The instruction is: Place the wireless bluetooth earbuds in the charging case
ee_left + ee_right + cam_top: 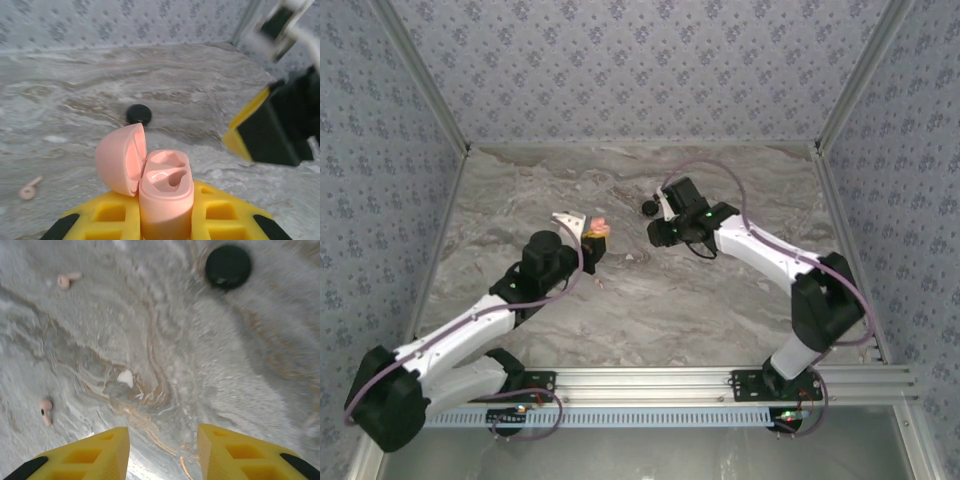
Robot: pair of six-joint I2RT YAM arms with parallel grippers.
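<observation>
Lab booth: patterned walls (pixel 620 60), aluminium rail (pixel 720 378)

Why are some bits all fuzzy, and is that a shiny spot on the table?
Left wrist view: the pink charging case is sharp, but the right end effector off to the side is smeared with blur. Right wrist view: the table looks soft, with a white glare patch near the bottom edge. Top view: even light, only faint shadows.

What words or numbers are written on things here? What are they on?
There is no writing that can be read.
The pink charging case: plain, no print showing.
The black disc: plain.
The pink earbuds: too small to tell.
The walls: a flower pattern, no letters.
</observation>
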